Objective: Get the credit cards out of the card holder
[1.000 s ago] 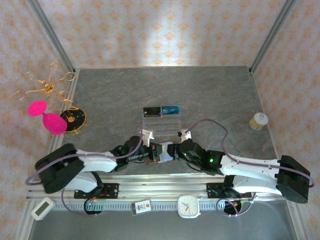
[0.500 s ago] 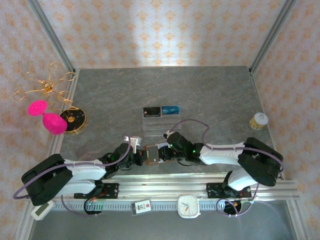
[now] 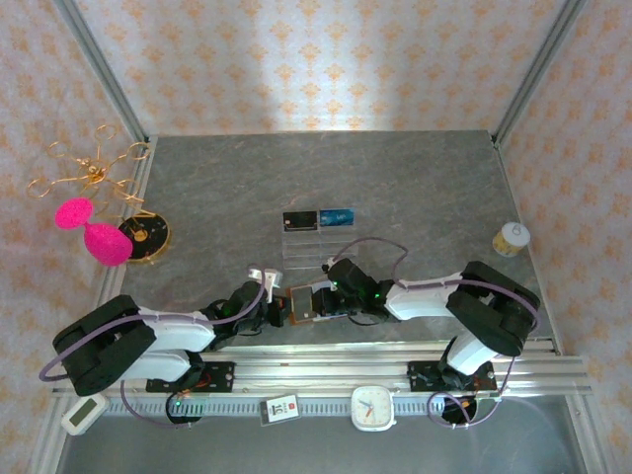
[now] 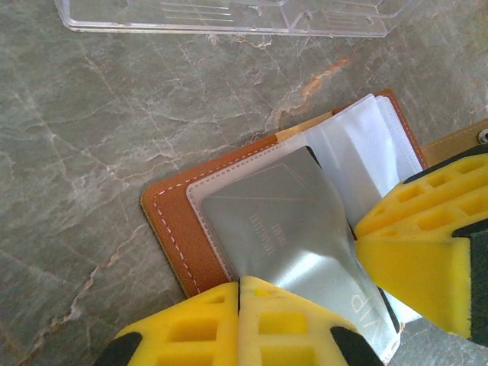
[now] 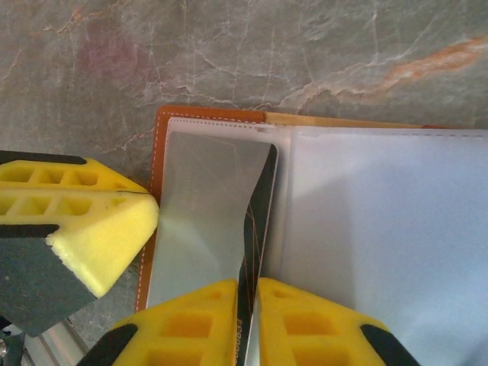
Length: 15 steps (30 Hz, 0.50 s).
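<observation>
Card holder (image 3: 306, 302): laid open on the grey table (image 3: 444, 188) near the front edge, right between the two grippers, pale pockets facing up.
Silver card (image 5: 202, 198): sat over the pocket next to the brown edge, one long side raised and bowed up.
Right gripper (image 5: 248, 301): closing on that silver card, its thin dark edge between the yellow fingers.
Left gripper (image 4: 239, 297): fingers pressed fully together, tips at the holder's edge over the silver card; whether anything's pinched can't be told.
Other cards: a black card (image 3: 299, 219) and a blue card (image 3: 337, 216) are parked side by side in the far end of the clear tray (image 3: 318, 247), well apart from the holder.
</observation>
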Available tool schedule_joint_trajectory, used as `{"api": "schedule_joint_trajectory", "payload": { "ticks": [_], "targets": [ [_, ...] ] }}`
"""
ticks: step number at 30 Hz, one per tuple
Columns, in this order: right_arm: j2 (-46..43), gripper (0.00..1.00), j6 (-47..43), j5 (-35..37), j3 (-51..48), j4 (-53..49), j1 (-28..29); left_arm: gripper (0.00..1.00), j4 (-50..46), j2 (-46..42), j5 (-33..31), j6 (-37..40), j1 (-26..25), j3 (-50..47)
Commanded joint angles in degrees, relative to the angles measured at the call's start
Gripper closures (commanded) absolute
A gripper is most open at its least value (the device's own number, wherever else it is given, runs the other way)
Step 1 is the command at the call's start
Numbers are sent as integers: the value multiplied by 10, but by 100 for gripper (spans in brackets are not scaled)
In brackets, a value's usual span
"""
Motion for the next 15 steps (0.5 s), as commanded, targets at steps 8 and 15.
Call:
{"api": "schedule_joint_trajectory", "payload": {
  "ticks": [8, 15],
  "targets": [
    [-3, 100, 22, 16, -10, 18, -7, 100, -6, 29, 9, 12, 2, 0],
    [-49, 100, 41, 49, -52, 0, -21, 100, -6, 16, 10, 21, 14, -5]
  ]
}}
